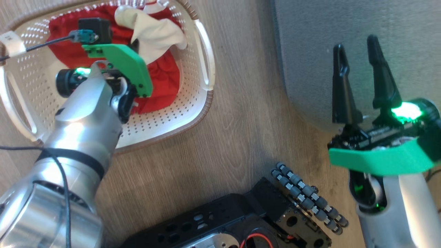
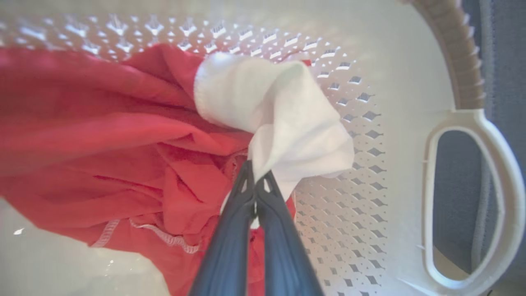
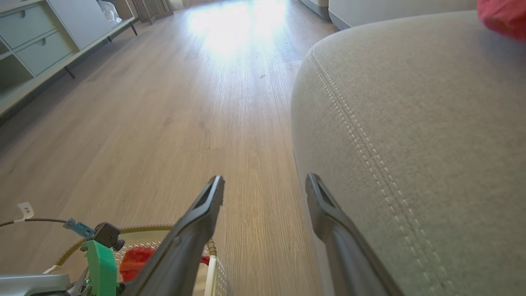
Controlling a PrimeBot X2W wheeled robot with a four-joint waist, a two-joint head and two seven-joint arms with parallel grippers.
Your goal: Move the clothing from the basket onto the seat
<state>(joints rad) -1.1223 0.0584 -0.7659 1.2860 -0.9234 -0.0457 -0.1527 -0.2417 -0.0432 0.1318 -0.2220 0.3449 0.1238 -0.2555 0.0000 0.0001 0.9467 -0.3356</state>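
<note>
The clothing (image 1: 162, 74) is a red heap with a white panel (image 1: 155, 31), lying in the cream basket (image 1: 203, 103) at the upper left of the head view. My left gripper (image 2: 255, 183) reaches down into the basket, shut on the white part of the clothing (image 2: 287, 123) where it meets the red fabric (image 2: 102, 135). Its green wrist mount (image 1: 120, 63) hides the fingers from the head camera. My right gripper (image 1: 356, 43) stands open and holds nothing, at the rounded corner of the grey seat (image 1: 310, 41). More red clothing (image 3: 501, 16) lies on the seat (image 3: 411, 102).
The wooden floor (image 1: 241, 120) runs between basket and seat. My black base with its roller wheel (image 1: 306, 196) lies at the bottom of the head view. A cable (image 1: 44, 43) crosses the basket's left side. A low cabinet with drawers (image 3: 37, 45) stands far across the room.
</note>
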